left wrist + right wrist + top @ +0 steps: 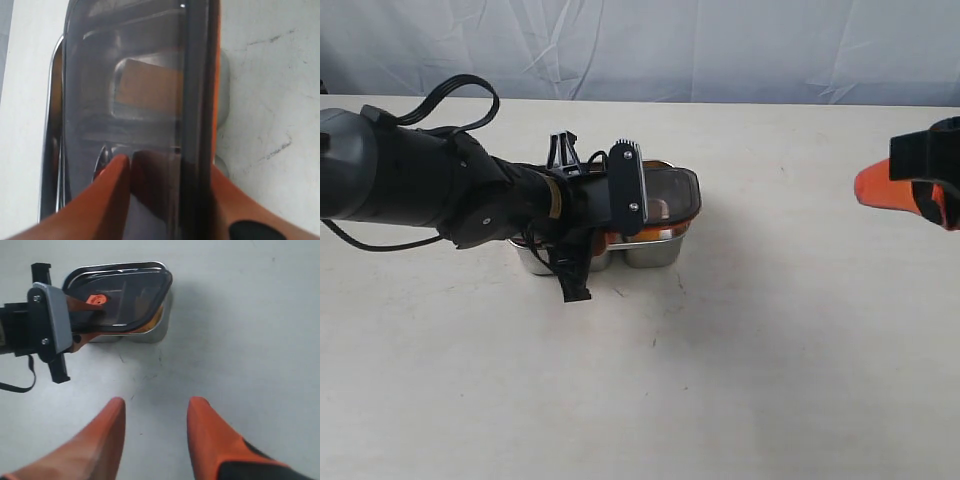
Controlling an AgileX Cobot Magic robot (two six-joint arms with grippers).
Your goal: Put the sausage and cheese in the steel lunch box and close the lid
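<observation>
The steel lunch box (655, 252) stands mid-table. The dark lid (672, 190) lies on it at a tilt, with its front side raised and orange showing beneath. My left gripper (170, 165) straddles one edge of the lid (140, 50): one orange finger (112, 195) lies over the top face, the other goes under the rim, and the jaws stand part open. Through the lid, the cheese (150, 90) shows as an orange-brown block. I cannot make out the sausage. Far to the right, my right gripper (156, 402) hovers open over bare table.
The left arm's black body and cables (410, 180) stretch from the left edge to the box. The right gripper (890, 195) hangs at the right edge. A pale backdrop rises behind the table's far edge (770, 103).
</observation>
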